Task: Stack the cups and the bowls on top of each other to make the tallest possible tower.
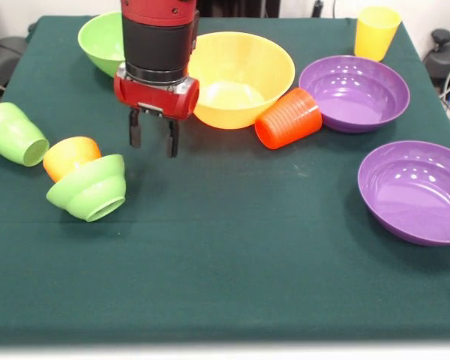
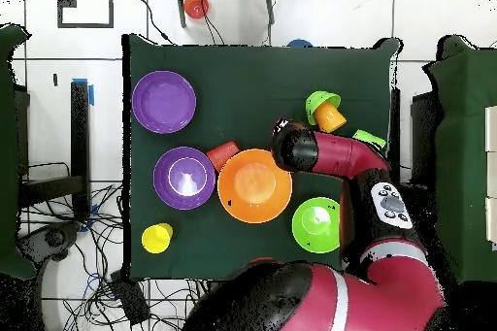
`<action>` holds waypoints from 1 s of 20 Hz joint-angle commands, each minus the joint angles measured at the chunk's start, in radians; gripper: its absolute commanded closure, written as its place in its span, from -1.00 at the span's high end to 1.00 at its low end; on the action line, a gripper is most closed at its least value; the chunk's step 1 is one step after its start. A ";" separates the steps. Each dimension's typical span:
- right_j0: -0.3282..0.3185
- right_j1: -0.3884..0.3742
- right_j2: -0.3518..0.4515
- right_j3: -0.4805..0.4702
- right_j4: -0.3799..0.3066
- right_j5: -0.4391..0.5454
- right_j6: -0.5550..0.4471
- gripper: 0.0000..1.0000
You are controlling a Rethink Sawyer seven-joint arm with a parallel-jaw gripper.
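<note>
The fingers (image 1: pixel 153 140) hang apart and empty just above the counter (image 1: pixel 232 247), in front of the large orange-yellow bowl (image 1: pixel 240 75). To their side in the front view lie the small light-green bowl (image 1: pixel 90 189), tipped over, with the orange cup (image 1: pixel 70 156) touching it, and the light green cup (image 1: pixel 15 133) on its side farther out. The red cup (image 1: pixel 289 118) lies against the orange-yellow bowl, the two purple bowls (image 1: pixel 354 92) (image 1: pixel 415 191) sit upright beyond, the yellow cup (image 1: pixel 376 31) stands at the far corner, and the medium light green bowl (image 1: pixel 103 41) sits behind the arm. No tower stands yet. Probably the tipped pieces come next: approach across a rim, close gently on the glossy wall, and lift straight.
</note>
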 commanded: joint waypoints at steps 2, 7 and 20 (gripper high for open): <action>-0.125 -0.031 0.181 0.018 -0.131 0.133 -0.283 1.00; -0.126 -0.024 0.171 -0.025 -0.169 0.192 -0.263 1.00; -0.195 -0.003 0.267 -0.085 -0.239 0.229 -0.287 1.00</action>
